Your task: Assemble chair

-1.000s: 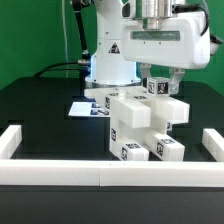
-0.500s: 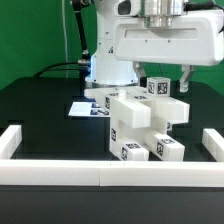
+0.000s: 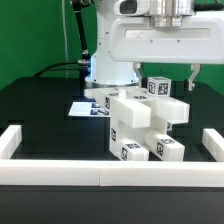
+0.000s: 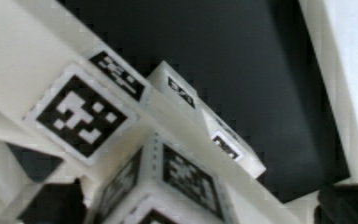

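Exterior view shows arm poised above chair, fingers spread apart.

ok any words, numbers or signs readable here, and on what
No words or numbers can be read.
Black triangle sign on the robot arm: symbol too small to read.
Square black-and-white tags on the chair and the marker board: patterns only, no letters.

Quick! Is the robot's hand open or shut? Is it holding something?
Hand: open, holding nothing, fingers spread wide over the chair.
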Robot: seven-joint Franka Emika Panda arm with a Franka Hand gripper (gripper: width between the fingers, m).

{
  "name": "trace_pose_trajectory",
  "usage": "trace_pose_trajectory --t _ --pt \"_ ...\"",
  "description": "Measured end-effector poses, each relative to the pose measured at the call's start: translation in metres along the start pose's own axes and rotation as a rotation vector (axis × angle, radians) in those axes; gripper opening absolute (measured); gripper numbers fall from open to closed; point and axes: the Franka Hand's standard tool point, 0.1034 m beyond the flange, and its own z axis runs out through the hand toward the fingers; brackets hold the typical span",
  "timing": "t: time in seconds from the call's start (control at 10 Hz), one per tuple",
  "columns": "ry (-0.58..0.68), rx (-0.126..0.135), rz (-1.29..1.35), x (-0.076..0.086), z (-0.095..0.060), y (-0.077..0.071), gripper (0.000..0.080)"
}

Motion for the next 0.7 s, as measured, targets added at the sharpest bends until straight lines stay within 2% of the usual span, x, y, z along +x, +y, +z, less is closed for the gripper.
trace_pose_trajectory --t 0.7 --pt "-0.001 -0.012 -0.5 0.0 0.001 0.0076 0.0649"
